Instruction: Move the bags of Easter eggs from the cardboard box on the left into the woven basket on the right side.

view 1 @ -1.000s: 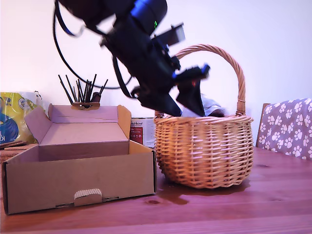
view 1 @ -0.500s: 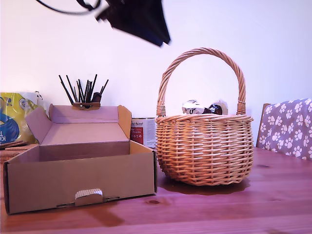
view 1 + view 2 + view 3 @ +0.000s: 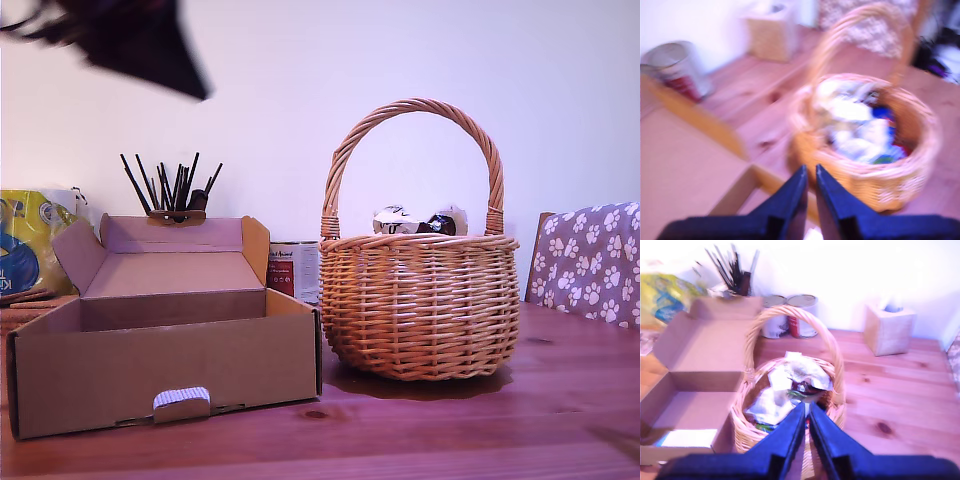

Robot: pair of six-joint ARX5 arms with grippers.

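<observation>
The woven basket (image 3: 420, 310) stands at the exterior view's right, with whitish and dark bags of Easter eggs (image 3: 415, 220) showing above its rim. The cardboard box (image 3: 160, 370) sits open at that view's left, its inside hidden from here. A blurred dark arm (image 3: 140, 40) is high in the exterior view's top left corner. My first gripper (image 3: 810, 172) is shut and empty, above the box edge, facing the basket (image 3: 900, 190) full of bags (image 3: 855, 125). My second gripper (image 3: 807, 410) is shut and empty, above the basket (image 3: 740, 425) and its bags (image 3: 790, 385). A pale patch lies in the box (image 3: 705, 355).
A yellow-and-blue pack (image 3: 25, 250) and a pot of black sticks (image 3: 172, 185) stand behind the box. Cans (image 3: 293, 268) sit between box and basket. A paw-print cushion (image 3: 590, 260) is at the exterior view's right edge. A tissue box (image 3: 888, 327) stands by the wall.
The arm that was over the basket has risen and swung to the exterior view's top left. Bags now show in the basket where the gripper was.
</observation>
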